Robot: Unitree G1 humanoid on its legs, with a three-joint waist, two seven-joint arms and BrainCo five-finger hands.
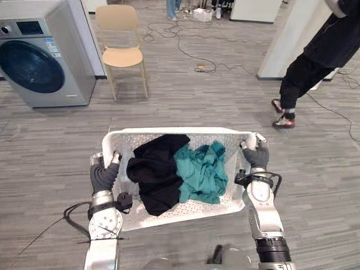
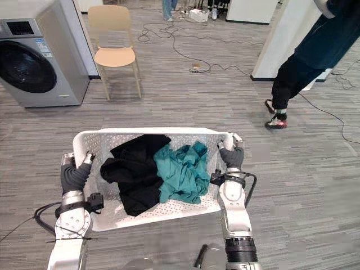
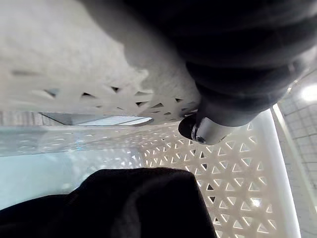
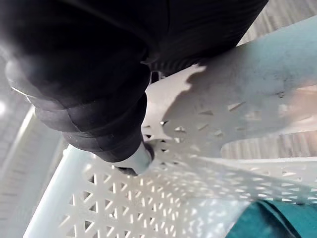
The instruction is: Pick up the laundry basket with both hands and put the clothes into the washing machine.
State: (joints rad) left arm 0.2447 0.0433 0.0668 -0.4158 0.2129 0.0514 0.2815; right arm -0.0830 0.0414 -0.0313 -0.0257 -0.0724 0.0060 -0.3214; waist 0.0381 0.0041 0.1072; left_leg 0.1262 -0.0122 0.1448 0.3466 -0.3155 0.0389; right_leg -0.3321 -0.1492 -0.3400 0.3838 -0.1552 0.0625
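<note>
Well, in the left and right eye views the laundry basket (image 1: 174, 133) is a white rectangular tub of moulded plastic, its walls pierced all over with small triangular holes, its rim smooth and rounded. It sits crosswise between the two arms, over a grey wood-grain plank floor (image 1: 225, 95). The left hand (image 1: 104, 171) clasps the short end on its side, fingers hooked over the rim. The right hand (image 1: 256, 153) clasps the opposite end likewise. Inside lie a crumpled black garment (image 1: 157, 171), matte and thickly folded, and, touching it, a teal garment (image 1: 203, 171) bunched into soft creases. Well apart, at the far left, stands the washing machine (image 1: 39, 53), a grey box with a round dark glass door, closed. A pale wooden chair (image 1: 121, 53) stands near it, and a person (image 1: 315, 56) in dark clothes walks at the far right.

The left wrist view shows the ribbed dark cover against the basket's lattice wall, a fingertip (image 3: 198, 130) curled onto its inner face, black cloth heaped close by.

The right wrist view shows the same hold: a fingertip (image 4: 136, 161) against the perforated wall, teal cloth near.
</note>
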